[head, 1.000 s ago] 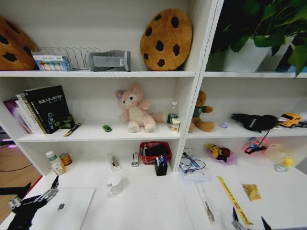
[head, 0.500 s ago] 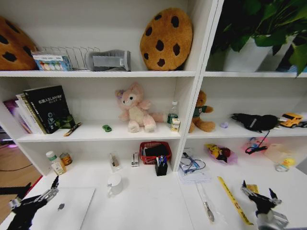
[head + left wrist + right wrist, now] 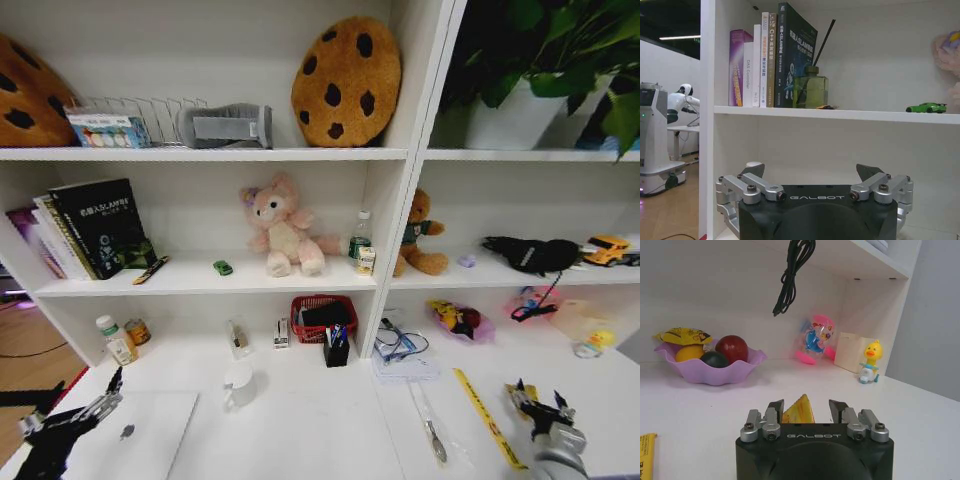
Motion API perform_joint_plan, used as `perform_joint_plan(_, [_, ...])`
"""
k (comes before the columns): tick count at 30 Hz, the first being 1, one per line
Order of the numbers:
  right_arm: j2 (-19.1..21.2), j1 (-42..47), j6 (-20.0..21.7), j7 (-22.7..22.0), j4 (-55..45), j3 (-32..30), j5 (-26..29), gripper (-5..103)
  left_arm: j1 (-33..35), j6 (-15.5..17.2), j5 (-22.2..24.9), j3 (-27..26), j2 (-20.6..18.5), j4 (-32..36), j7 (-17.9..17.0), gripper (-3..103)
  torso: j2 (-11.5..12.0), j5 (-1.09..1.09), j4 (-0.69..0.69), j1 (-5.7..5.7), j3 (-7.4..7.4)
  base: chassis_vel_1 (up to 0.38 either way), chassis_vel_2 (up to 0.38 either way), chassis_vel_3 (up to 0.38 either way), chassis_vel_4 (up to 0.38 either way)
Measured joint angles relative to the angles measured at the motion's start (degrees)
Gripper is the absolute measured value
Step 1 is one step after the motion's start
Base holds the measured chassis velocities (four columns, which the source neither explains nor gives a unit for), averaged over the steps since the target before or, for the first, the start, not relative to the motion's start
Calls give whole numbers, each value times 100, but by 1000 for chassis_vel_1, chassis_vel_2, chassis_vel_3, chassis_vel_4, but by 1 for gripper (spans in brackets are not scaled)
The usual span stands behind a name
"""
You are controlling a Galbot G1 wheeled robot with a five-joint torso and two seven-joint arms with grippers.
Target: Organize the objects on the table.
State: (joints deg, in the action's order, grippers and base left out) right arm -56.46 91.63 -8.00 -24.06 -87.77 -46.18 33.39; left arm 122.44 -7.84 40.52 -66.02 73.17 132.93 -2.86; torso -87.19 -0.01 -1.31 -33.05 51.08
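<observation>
Hovering open and empty at the table's [image 3: 330, 420] near right, right gripper [image 3: 537, 405] just short of yellow packet [image 3: 798, 411]; left gripper [image 3: 75, 415] parked open beside laptop [image 3: 135, 440]. Next, probably: advancing, closing squarely.

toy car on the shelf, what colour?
Green; the toy car shows best in the left wrist view.

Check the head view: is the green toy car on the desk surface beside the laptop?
No, the green toy car sits on the shelf above, next to the pink plush.
</observation>
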Motion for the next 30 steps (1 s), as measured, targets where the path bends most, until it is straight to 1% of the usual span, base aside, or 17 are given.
perform_joint_plan(2, [-20, 30, 31, -19, 5, 1, 52, 44, 0, 0, 0, 0, 0, 0, 0, 100, 0, 1, 0, 0, 0, 0, 0, 0, 0])
perform_joint_plan(3, [-20, 30, 31, -19, 5, 1, 52, 44, 0, 0, 0, 0, 0, 0, 0, 100, 0, 1, 0, 0, 0, 0, 0, 0, 0])
perform_joint_plan(6, [-30, 108, 31, -25, 30, -5, 83, 28, 0, 0, 0, 0, 0, 0, 0, 100, 0, 1, -1, 0, 0, 0, 0, 0, 0])
perform_joint_plan(7, [-30, 108, 31, -25, 30, -5, 83, 28, 0, 0, 0, 0, 0, 0, 0, 100, 0, 1, -1, 0, 0, 0, 0, 0, 0])
perform_joint_plan(9, [-44, 137, -10, -25, 10, -26, 36, 18, 0, 0, 0, 0, 0, 0, 0, 100, 0, 1, -1, 0, 0, 0, 0, 0, 0])
perform_joint_plan(10, [-44, 137, -10, -25, 10, -26, 36, 18, 0, 0, 0, 0, 0, 0, 0, 100, 0, 1, -1, 0, 0, 0, 0, 0, 0])
perform_joint_plan(12, [-60, 128, -75, 19, -100, -60, -70, 7, 0, 0, 0, 0, 0, 0, 0, 100, 0, 1, -1, 0, 0, 0, 0, 0, 0])
perform_joint_plan(13, [-60, 128, -75, 19, -100, -60, -70, 7, 0, 0, 0, 0, 0, 0, 0, 100, 0, 1, -1, 0, 0, 0, 0, 0, 0])
perform_joint_plan(14, [-61, 40, -134, 67, -195, -74, -171, 3, 0, 0, 0, 0, 0, 0, 0, 100, -1, 1, -2, 0, 0, 0, 0, 0, 0])
perform_joint_plan(18, [16, -444, -176, 155, -220, 4, -331, 0, 0, 0, 0, 0, 0, 0, 0, 100, -1, 1, 0, 0, 0, 0, 0, 0, 0])
perform_joint_plan(19, [16, -444, -176, 155, -220, 4, -331, 0, 0, 0, 0, 0, 0, 0, 0, 100, -1, 1, 0, 0, 0, 0, 0, 0, 0])
perform_joint_plan(21, [100, -945, -181, 200, -2, 150, -386, 0, 0, 0, 0, 0, 0, 0, -1, 100, -1, 1, 0, 0, 0, 0, 0, 0, 0])
perform_joint_plan(24, [109, -988, -180, 203, 23, 165, -389, 0, 0, 0, 0, 0, 0, 0, 0, 100, -1, 1, 0, 0, 0, 0, 0, 0, 0])
perform_joint_plan(27, [157, -1240, -180, 219, 176, 265, -408, 0, 0, 0, 0, 0, 0, 0, 0, 100, -1, 1, -1, 0, 0, 0, 0, 0, 0])
perform_joint_plan(28, [200, -1488, -179, 227, 345, 386, -434, 0, 0, 0, 0, 0, 0, 0, 0, 100, -1, 0, -1, 0, 0, 0, 0, 0, 0])
perform_joint_plan(29, [270, -2013, -183, 269, 678, 656, -492, 0, 0, 0, 0, 0, 0, 0, 0, 100, -1, 3, 0, 1, 1, 0, 0, 0, 0])
perform_joint_plan(30, [270, -2013, -183, 269, 678, 656, -492, 0, 0, 0, 0, 0, 0, 0, 0, 100, -1, 3, 0, 1, 1, 0, 0, 0, 0])
